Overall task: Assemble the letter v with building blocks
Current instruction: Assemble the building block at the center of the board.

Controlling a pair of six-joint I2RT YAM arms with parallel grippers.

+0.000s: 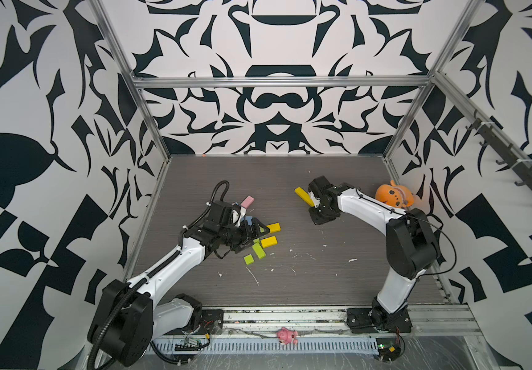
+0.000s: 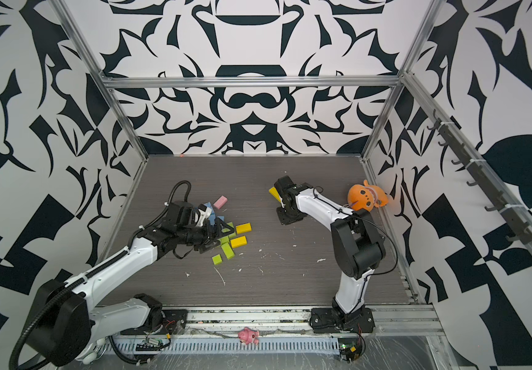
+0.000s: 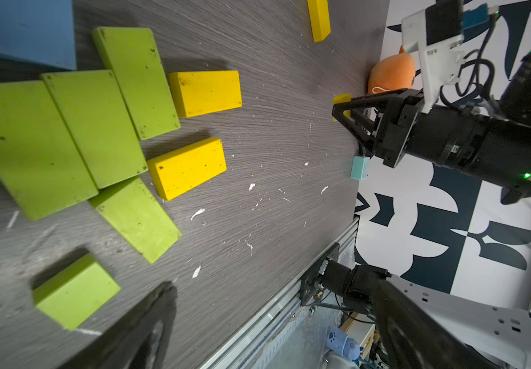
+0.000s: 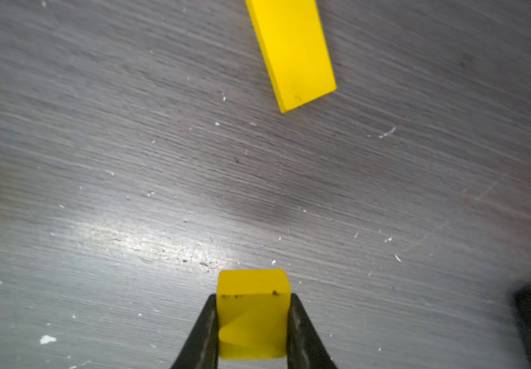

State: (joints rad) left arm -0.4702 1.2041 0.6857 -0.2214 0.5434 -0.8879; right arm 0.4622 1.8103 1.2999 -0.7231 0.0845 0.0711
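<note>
The white and black left arm reaches from the lower left of the frame toward the middle. Its black left gripper has its jaws wide apart. The white and black right arm rises from the lower right and bends left. Its black right gripper points down, pinching a small yellow block.
</note>
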